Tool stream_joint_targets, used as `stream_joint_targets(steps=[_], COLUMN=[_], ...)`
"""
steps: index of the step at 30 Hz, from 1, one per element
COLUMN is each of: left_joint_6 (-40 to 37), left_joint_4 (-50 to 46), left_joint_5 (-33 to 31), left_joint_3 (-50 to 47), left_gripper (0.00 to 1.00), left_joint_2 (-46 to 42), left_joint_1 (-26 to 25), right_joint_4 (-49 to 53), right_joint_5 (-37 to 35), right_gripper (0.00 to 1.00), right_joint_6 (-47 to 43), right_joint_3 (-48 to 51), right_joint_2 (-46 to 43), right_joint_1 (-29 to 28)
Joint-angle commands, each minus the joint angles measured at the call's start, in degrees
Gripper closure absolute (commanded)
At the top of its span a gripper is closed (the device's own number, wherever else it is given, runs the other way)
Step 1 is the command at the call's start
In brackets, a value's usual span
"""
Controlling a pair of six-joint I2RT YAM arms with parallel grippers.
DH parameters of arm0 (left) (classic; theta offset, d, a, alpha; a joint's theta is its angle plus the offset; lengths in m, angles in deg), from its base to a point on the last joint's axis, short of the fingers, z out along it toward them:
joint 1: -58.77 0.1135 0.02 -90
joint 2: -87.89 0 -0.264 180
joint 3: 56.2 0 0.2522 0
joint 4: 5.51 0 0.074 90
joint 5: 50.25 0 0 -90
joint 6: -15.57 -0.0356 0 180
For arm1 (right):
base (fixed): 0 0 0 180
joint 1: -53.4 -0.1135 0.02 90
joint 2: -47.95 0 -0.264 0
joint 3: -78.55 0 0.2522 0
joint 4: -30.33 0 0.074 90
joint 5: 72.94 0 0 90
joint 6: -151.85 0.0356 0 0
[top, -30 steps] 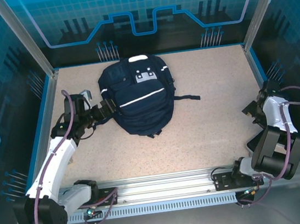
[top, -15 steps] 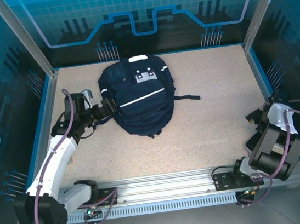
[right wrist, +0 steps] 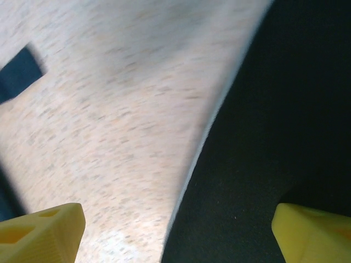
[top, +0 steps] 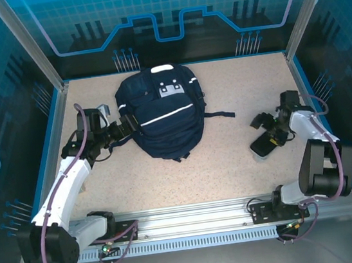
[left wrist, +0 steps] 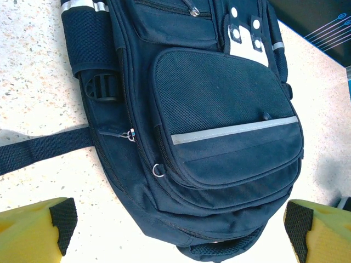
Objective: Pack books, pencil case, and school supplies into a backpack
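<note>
On the speckled beige tabletop (top: 234, 176), inside blue-lit glass walls (top: 83, 20) framed by aluminium posts, I see the backpack (top: 163, 110) lying flat toward 11 o'clock from centre. One strap (top: 220, 114) trails out to 3 o'clock. My left gripper (top: 123, 127) sits at the bag's 9 o'clock flank, fingers spread wide. My right gripper (top: 262, 134) hangs low at 3 o'clock, fingers apart.

Bright, even light falls from above onto my table (top: 245, 161); the backpack (top: 164, 117) casts only a soft, faint shadow at its edge. The far blue panels (top: 165, 3) carry pale reflections. My left wrist view is crisp; my right wrist view is smeared with blur.
</note>
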Motion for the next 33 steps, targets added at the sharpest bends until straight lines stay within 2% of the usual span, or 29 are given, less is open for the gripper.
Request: stream_joint_targets(steps=[1,3,5,8,10,13,21,29,33], left_joint_6=[0.7,0.7,1.0,1.4,1.4,1.5,1.5,1.5,1.0], left_joint_4=[0.7,0.7,0.7,0.9,0.8,0.8,0.5,0.7,0.1], left_joint_5=[2.0,2.1,2.2,2.9,2.9,3.1,3.7,3.8,4.0], left_joint_3=[1.1,1.0,0.8,0.7,0.6,0.4,0.3,0.0,0.5], left_gripper=[0.01,0.01,0.01,0.01,0.01,0.01,0.01,0.01,0.01], left_joint_2=[0.0,0.0,0.0,-0.1,-0.1,-0.2,-0.2,-0.1,0.8], left_joint_1=[0.2,0.2,0.2,0.2,0.1,0.1,-0.1,-0.6,-0.8], right_joint_4=[1.1,2.1,4.1,8.5,10.8,11.9,7.1,5.2,4.9], right_joint_5=[8.2,7.1,3.0,-6.2,-13.4,-20.3,-13.3,-12.9,-12.2], right_gripper=[0.12,0.12,0.11,0.08,0.01,0.00,0.00,0.01,0.13], right_joint_6=[-5.2,-5.8,-5.5,-3.7,-2.0,0.6,-0.4,2.9,3.5], right_joint_3=[-1.6,-2.4,-3.4,-5.2,-5.4,-4.2,-2.2,-0.7,-0.5], right_joint_2=[4.0,2.6,-0.1,-3.4,-4.6,-4.4,1.2,5.8,7.3], right_joint_1=[-2.6,-3.5,-4.8,-6.9,-7.8,-8.0,-10.8,-12.7,-13.3])
